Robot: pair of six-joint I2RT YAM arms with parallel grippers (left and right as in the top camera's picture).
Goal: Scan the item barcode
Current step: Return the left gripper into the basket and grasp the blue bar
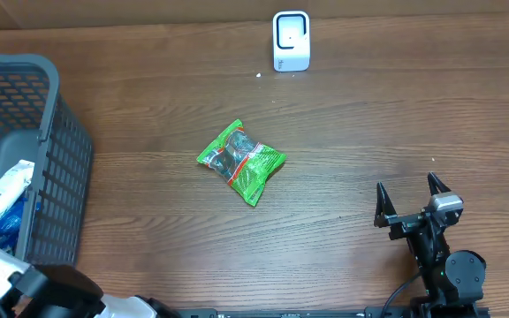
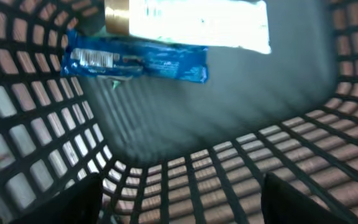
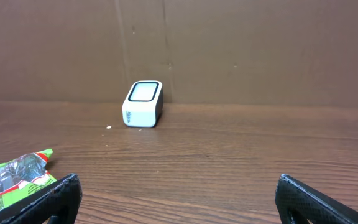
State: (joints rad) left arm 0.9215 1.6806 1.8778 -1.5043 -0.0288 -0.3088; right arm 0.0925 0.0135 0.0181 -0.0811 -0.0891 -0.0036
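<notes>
Green packet (image 1: 241, 162) lay on the table (image 1: 369, 115), well apart from the scanner (image 1: 291, 41).
Left gripper (image 2: 182, 194) hung open and empty inside the basket (image 1: 60, 168), near a blue packet (image 2: 135, 62); right gripper (image 1: 406, 184) stood open and empty.

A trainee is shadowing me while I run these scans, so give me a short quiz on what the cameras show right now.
1. True or false: the green packet lies on the table, outside the basket.
2. Which lies in the basket beside the white packet? A) blue packet B) red can C) yellow box
3. Is the right tool open or shut?
Key: 1 true; 2 A; 3 open.
</notes>
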